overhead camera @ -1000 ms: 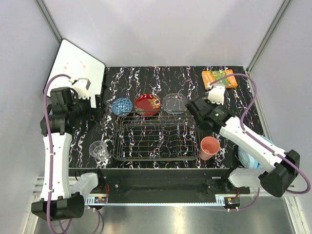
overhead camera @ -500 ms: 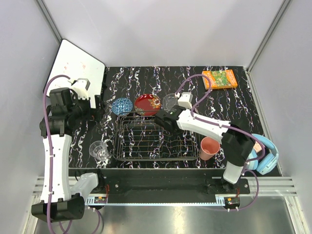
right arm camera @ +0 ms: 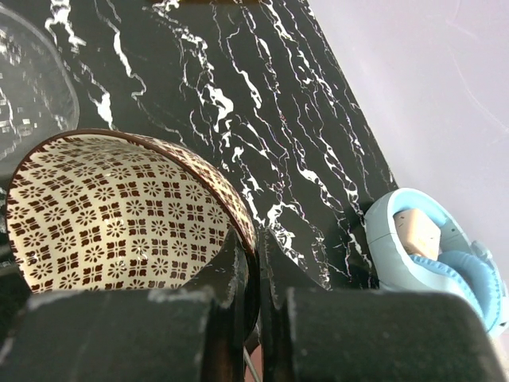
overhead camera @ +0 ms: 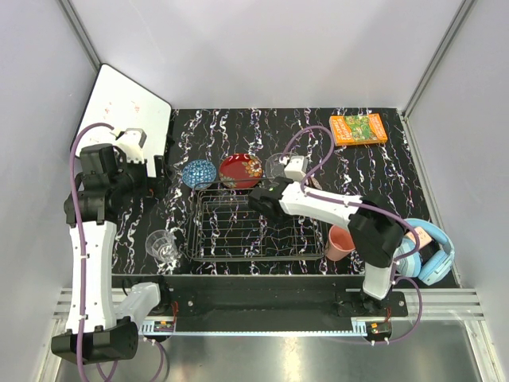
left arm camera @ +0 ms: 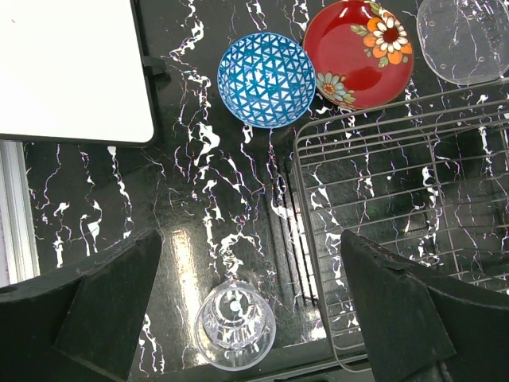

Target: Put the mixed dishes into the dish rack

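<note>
The right gripper [right arm camera: 253, 267] has its two fingers drawn narrow on the rim of the beige-brown patterned bowl [right arm camera: 119, 211] — one finger inside the wall, one outside. The bowl hangs tipped on its side, its cream interior of small dark brown cross motifs facing the wrist camera. From above, that gripper sits over the far middle of the dish rack [overhead camera: 254, 231], a low rectangular thin-wire rack with rows of upright tines. The arm hides most of the bowl there, and whether it touches the wires cannot be told.

Along the rack's far side, on the black white-veined tabletop [overhead camera: 238, 127], lie three dishes in a row. From the left they are the blue triangle-patterned bowl [left arm camera: 266, 78], just beside it the red gold-flowered dish [left arm camera: 359, 54], and then the clear glass bowl [left arm camera: 469, 36], partly under the right wrist in the top view. The salmon-pink cup [overhead camera: 340, 241] stands just beside the rack's near right corner. The clear glass cup [left arm camera: 235, 325] stands off the near left corner, seen end-on from above.

The left gripper [left arm camera: 250, 239] hovers with its fingers spread wide and holds nothing — below it are the tabletop and the glass cup, left of the rack.

An orange book [overhead camera: 358, 128] lies at the far right, and light blue headphones [overhead camera: 429, 253] lie at the right edge
</note>
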`<action>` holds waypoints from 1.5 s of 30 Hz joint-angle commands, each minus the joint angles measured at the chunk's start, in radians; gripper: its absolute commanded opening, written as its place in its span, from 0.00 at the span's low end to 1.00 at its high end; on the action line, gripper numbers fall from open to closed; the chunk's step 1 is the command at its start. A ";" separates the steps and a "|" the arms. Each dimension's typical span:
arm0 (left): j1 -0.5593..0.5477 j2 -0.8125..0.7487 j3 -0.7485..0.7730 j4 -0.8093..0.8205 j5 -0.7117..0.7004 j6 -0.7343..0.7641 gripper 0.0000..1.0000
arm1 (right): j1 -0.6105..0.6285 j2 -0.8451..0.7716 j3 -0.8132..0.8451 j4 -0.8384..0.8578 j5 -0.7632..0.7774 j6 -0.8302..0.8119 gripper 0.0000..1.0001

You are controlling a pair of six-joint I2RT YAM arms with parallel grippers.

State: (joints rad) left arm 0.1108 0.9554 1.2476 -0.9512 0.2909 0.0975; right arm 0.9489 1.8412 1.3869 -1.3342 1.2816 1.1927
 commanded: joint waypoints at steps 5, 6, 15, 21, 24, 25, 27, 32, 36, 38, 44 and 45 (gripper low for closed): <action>0.004 -0.027 -0.013 0.020 -0.004 0.011 0.99 | 0.068 0.059 0.018 -0.301 0.044 0.053 0.00; 0.004 -0.027 -0.014 0.020 -0.004 0.016 0.99 | 0.073 0.062 0.024 -0.298 0.039 0.051 0.00; 0.006 -0.035 -0.023 0.028 -0.004 0.021 0.99 | 0.114 0.095 0.046 -0.298 -0.008 0.045 0.53; 0.004 -0.033 -0.031 0.032 -0.004 0.022 0.99 | 0.116 0.064 0.095 -0.301 -0.008 0.018 0.65; 0.004 -0.032 -0.033 0.034 -0.003 0.021 0.99 | 0.114 0.032 0.162 -0.299 -0.011 -0.024 0.72; 0.004 -0.030 -0.033 0.035 -0.002 0.021 0.99 | 0.117 0.015 0.185 -0.298 -0.019 -0.047 0.73; 0.006 -0.027 -0.037 0.040 -0.001 0.013 0.99 | 0.116 -0.002 0.262 -0.299 -0.027 -0.065 0.73; 0.006 -0.001 -0.056 0.061 0.019 0.002 0.99 | 0.117 0.003 0.528 -0.067 -0.126 -0.408 0.76; 0.004 0.006 -0.066 0.072 -0.001 0.005 0.99 | 0.044 0.041 0.647 0.293 -0.426 -0.707 0.72; 0.006 -0.012 -0.079 0.074 -0.009 0.018 0.99 | 0.005 0.093 0.769 0.331 -0.542 -0.743 0.69; 0.004 -0.050 -0.099 0.075 0.011 0.036 0.99 | -0.068 0.482 1.303 0.209 -0.901 -0.861 0.68; 0.004 -0.049 -0.103 0.078 0.017 0.034 0.99 | -0.076 0.577 1.415 0.196 -0.932 -0.860 0.68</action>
State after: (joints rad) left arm 0.1108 0.9283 1.1530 -0.9237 0.2855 0.1154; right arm 0.8883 2.1796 2.5492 -1.0859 0.6243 0.4461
